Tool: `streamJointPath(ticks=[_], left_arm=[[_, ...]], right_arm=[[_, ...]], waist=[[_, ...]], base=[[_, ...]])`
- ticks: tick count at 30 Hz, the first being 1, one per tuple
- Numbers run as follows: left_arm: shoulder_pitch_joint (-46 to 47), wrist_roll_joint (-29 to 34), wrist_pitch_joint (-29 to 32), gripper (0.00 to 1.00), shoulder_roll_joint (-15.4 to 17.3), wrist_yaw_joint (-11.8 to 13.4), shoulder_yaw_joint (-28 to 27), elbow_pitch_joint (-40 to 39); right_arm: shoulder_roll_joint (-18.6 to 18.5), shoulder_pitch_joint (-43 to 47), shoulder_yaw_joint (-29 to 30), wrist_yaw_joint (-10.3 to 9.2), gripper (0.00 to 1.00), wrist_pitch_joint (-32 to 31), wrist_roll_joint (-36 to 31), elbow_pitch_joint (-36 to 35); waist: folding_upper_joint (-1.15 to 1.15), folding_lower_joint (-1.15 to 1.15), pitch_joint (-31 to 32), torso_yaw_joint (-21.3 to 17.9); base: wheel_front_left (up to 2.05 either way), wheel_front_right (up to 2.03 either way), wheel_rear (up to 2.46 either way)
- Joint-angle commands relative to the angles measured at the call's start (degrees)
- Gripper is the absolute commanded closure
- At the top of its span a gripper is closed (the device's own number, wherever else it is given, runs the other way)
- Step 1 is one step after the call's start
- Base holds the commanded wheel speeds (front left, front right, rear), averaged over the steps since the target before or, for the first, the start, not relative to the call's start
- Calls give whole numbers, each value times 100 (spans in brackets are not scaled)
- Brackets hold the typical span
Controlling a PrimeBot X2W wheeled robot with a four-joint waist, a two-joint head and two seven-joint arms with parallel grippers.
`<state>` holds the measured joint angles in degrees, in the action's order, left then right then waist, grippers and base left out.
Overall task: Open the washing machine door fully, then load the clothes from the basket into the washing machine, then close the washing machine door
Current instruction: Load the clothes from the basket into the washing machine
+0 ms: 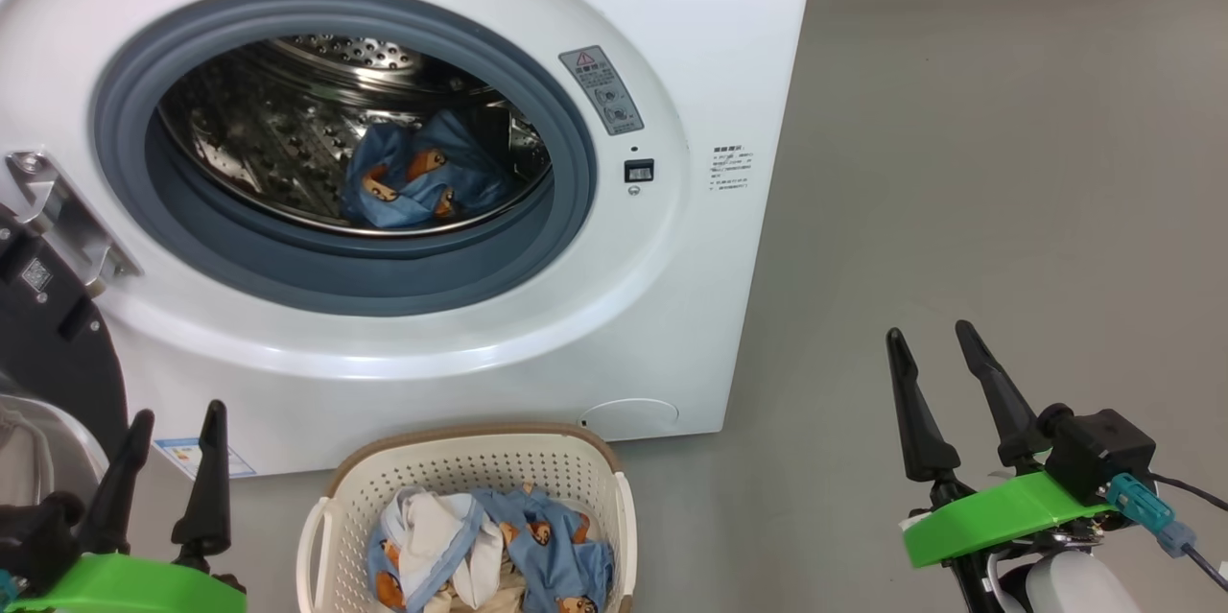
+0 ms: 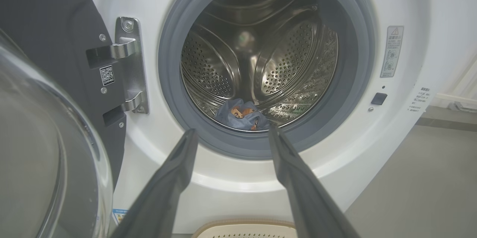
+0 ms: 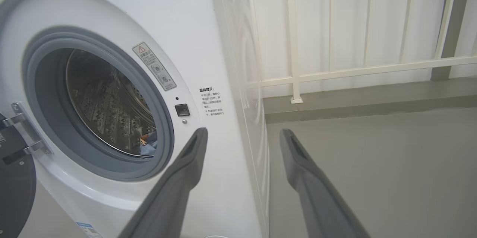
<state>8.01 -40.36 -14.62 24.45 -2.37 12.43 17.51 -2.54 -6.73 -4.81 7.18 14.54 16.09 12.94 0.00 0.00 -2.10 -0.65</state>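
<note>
Right now, I am looking at the washing machine [image 1: 691,37] taking up the upper left of the head view. The washing machine door [image 1: 58,354] is standing swung open at the far left edge, hanging on a steel hinge bracket. One bundle of the clothes [image 1: 422,176] is lying at the bottom of the drum [image 1: 259,133], inside the grey-blue seal. More of them, blue printed cloth with white pieces, are sitting in the basket [image 1: 460,436]. The basket is resting on the floor [image 1: 959,162] at the bottom centre, just in front of the machine. The left tool [image 1: 178,412] is hovering at the lower left, fingers spread and gripping nothing, and pointing at the drum mouth in its wrist view. The right tool [image 1: 931,330] is hanging at the lower right above the floor, equally released and empty, well apart from the basket.
</note>
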Motion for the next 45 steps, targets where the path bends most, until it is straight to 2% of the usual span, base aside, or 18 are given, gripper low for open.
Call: streamJointPath(ticks=[1, 23, 45], left_arm=[[93, 44, -38, 0, 181, 45, -276, -160], [-9, 158, -38, 0, -15, -11, -463, -219], [-12, 172, -38, 0, -26, -147, -549, -215]], right_arm=[[-33, -65, -82, 31, 0, 46, -82, -151], [-33, -104, -86, 31, 0, 46, -152, -127], [-33, -135, -137, 31, 0, 46, -222, -169]], waist=[[0, 0, -4, 7], [0, 0, -36, 13], [0, 0, -230, -62]], base=[[0, 0, 0], [0, 0, 0], [0, 0, 0]])
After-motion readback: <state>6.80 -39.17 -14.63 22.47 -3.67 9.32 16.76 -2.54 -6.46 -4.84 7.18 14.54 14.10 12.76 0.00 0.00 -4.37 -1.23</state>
